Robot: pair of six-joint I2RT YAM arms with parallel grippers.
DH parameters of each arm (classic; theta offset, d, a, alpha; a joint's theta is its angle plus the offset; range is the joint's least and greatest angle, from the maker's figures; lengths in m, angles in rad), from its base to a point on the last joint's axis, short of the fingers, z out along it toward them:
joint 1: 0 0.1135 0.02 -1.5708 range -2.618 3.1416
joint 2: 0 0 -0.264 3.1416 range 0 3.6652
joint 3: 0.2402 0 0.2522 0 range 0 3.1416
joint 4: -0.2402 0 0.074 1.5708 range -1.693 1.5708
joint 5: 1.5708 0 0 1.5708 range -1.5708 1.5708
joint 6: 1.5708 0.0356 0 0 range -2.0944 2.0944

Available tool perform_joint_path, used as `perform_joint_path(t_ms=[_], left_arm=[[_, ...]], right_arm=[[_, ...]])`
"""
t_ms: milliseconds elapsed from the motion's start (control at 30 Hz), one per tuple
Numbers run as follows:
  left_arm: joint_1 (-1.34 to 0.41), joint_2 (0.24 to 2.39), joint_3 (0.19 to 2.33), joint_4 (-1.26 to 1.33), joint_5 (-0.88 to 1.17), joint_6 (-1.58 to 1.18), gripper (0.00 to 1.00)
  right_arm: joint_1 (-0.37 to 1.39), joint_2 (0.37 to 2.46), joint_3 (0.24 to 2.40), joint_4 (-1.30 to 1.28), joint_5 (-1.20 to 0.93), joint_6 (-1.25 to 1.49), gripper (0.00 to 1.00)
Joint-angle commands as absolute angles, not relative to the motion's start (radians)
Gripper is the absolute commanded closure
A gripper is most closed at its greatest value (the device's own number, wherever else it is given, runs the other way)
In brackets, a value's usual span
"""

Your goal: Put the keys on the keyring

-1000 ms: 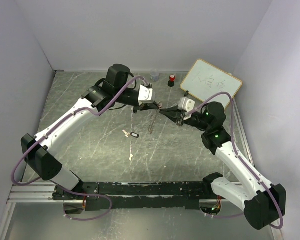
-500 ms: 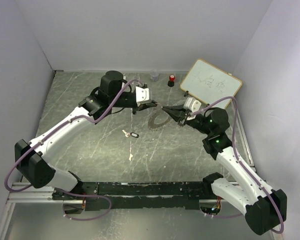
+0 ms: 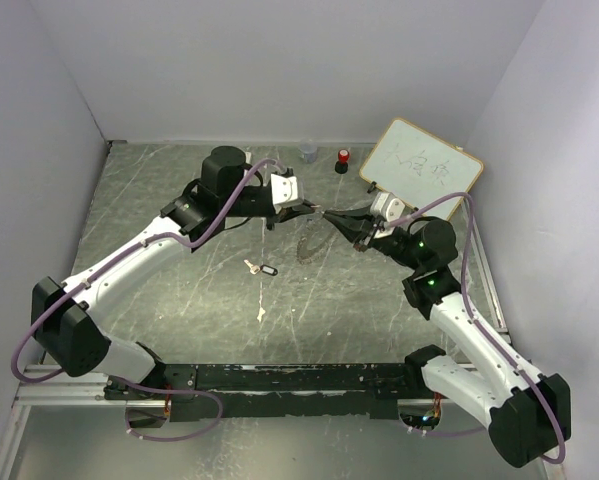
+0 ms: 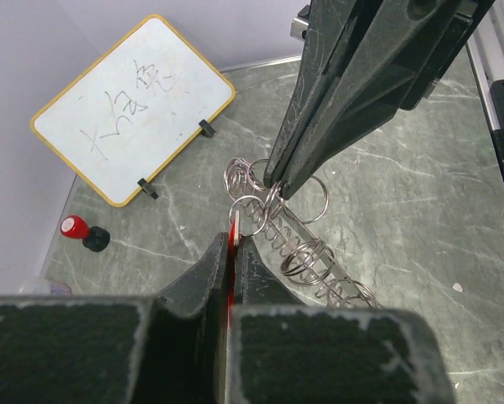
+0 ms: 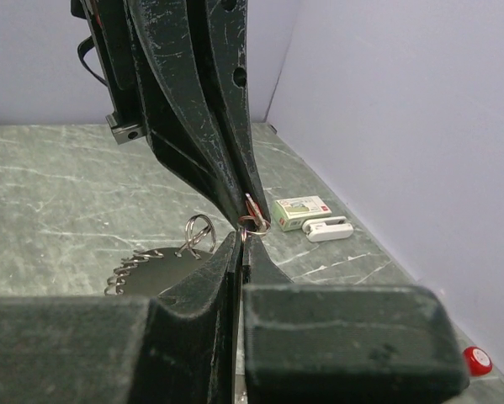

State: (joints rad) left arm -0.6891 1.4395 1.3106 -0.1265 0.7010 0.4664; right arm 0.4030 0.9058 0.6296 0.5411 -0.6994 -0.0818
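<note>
1. Top view: bright, even, diffuse light. The desk (image 3: 329, 300) carries only faint, soft-edged shadows and a pale streaky sheen.
2. Left wrist view: the whiteboard (image 4: 134, 105) at 10 o'clock is very bright yet legible. The camera's own jaws at 6 o'clock are blurred.
3. Right wrist view: evenly lit. The near jaws at 6 o'clock are dark and out of focus, and the desk beyond them is sharp.

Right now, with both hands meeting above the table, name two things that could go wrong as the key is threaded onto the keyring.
1. The right hand pinches the keyring by one thin loop, the rest dangling; it may slip free or swing.
2. Only a red sliver of the red key shows in the shut left hand; pushing against the loop could twist it out, dropping it to the table.
</note>
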Motion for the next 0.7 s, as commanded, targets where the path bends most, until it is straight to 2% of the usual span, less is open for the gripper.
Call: perform_joint_path(t_ms=[0,300,667], left_arm=[[-0.676,1.423,1.304,-0.078,0.662,0.455,0.93],[-0.676,1.420,1.280,-0.083,0.756,0.486,0.74],[-0.676,1.399,1.211,0.010,0.825,0.456,0.71]], right_arm=[[0.405,0.901,0.653,0.606,-0.716,-0.072,1.00],[0.405,0.912,0.664,0.611,-0.716,-0.063,1.00],[0.405,0.936,0.688,0.614,-0.726,-0.052,1.00]])
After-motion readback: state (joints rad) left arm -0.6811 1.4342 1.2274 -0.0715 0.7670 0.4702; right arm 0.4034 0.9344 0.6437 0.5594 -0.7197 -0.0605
